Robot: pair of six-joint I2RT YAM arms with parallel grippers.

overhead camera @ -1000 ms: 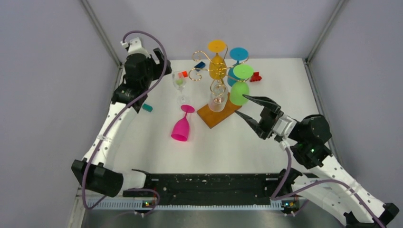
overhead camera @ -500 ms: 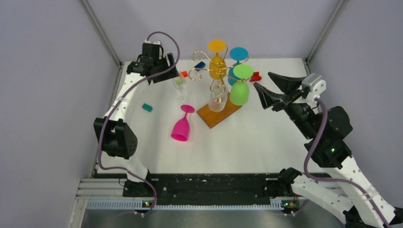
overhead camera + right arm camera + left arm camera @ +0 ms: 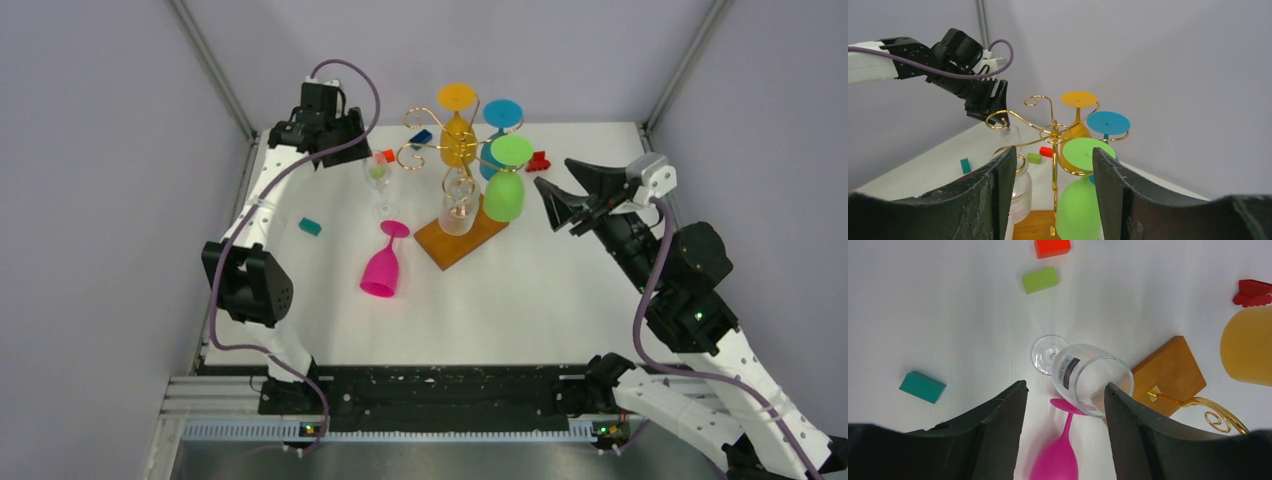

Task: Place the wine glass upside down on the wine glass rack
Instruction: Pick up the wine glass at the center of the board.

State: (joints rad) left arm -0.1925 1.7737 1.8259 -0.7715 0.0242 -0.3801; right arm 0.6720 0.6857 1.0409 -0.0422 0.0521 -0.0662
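Note:
The wine glass rack (image 3: 446, 150) is gold wire on a wooden base (image 3: 480, 240); it also shows in the right wrist view (image 3: 1054, 135). Orange (image 3: 458, 140), blue (image 3: 502, 113), green (image 3: 504, 196) and clear (image 3: 457, 215) glasses hang on it upside down. A clear wine glass (image 3: 378, 178) stands upright left of the rack. A pink wine glass (image 3: 382, 268) lies on its side in front of it. My left gripper (image 3: 322, 128) is open and empty, close to the rim of the clear glass (image 3: 1093, 377). My right gripper (image 3: 560, 203) is open and empty, right of the rack, facing it.
Small blocks lie on the white table: teal (image 3: 310, 227) at left, red-orange (image 3: 389, 155) and green (image 3: 1040, 280) behind the clear glass, dark blue (image 3: 421, 137) and red (image 3: 539, 161) at the back. Grey walls close in the table.
My left arm has unfolded and moved its gripper right, close to the rim of the clear glass. My right gripper has risen and drawn back right from the rack's base. The glasses have not moved.

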